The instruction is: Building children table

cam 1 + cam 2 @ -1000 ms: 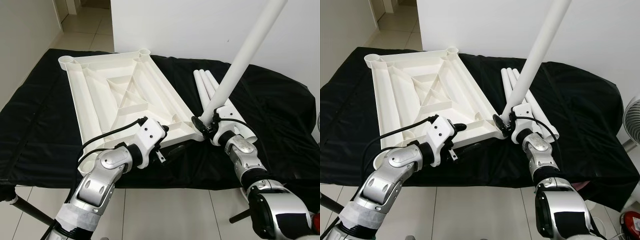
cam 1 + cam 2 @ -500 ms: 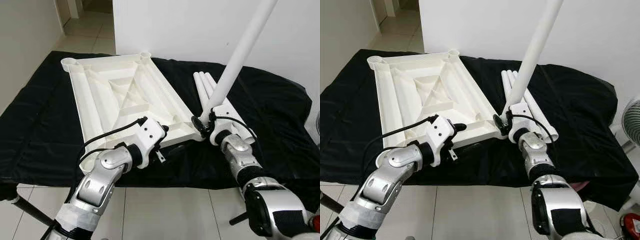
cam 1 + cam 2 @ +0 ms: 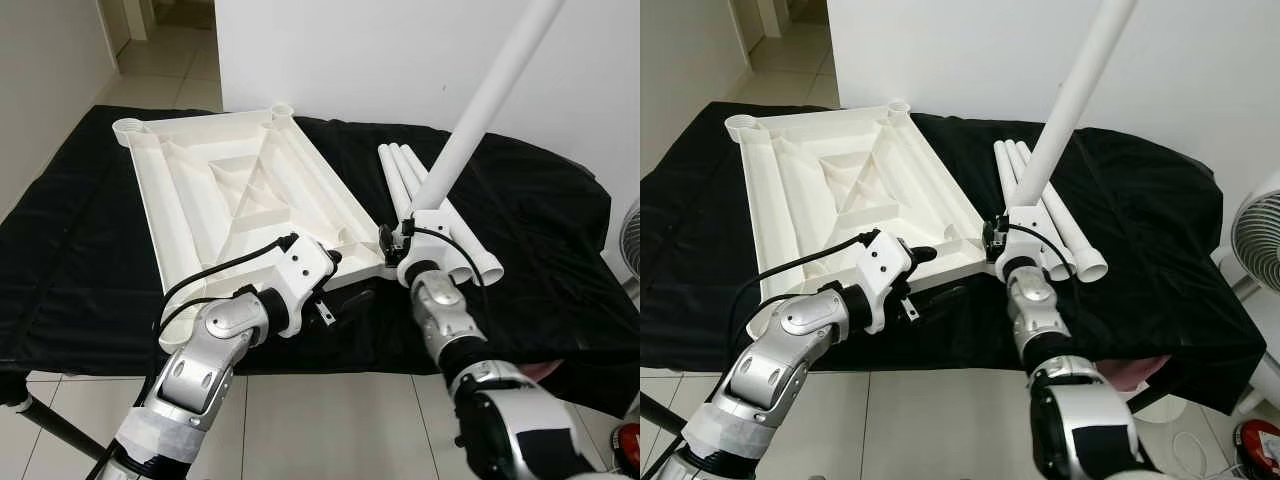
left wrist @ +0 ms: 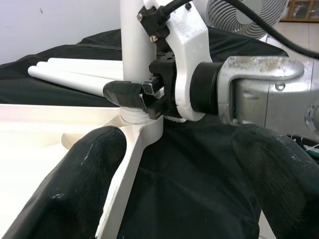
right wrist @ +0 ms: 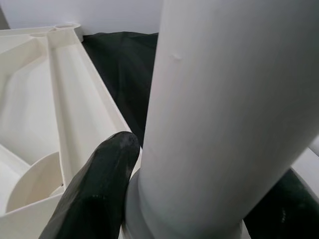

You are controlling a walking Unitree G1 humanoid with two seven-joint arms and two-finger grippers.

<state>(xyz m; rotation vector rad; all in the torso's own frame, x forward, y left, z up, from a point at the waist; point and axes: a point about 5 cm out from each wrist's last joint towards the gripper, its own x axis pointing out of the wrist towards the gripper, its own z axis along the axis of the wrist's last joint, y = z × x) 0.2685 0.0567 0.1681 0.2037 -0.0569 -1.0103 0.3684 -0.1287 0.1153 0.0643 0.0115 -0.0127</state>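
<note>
The white tabletop (image 3: 240, 190) lies upside down on the black cloth. My right gripper (image 3: 392, 243) is shut on the lower end of a long white leg (image 3: 480, 110). The leg leans up and to the right, and its foot sits at the near right corner socket (image 4: 137, 117). My left gripper (image 3: 342, 280) is open just left of that corner. One of its fingers (image 4: 75, 189) lies over the tabletop's near rim and the other over the cloth. In the right wrist view one black finger (image 5: 99, 184) presses the leg (image 5: 224, 114) just above its threaded end.
Three spare white legs (image 3: 400, 170) lie side by side on the cloth, right of the tabletop. A white wall stands behind the table. A fan (image 3: 1255, 230) stands on the floor at the far right. The cloth's front edge hangs over tiled floor.
My right forearm has swung inward toward the middle, still holding the leg at the corner. The left arm has barely moved. The camera has shifted slightly.
</note>
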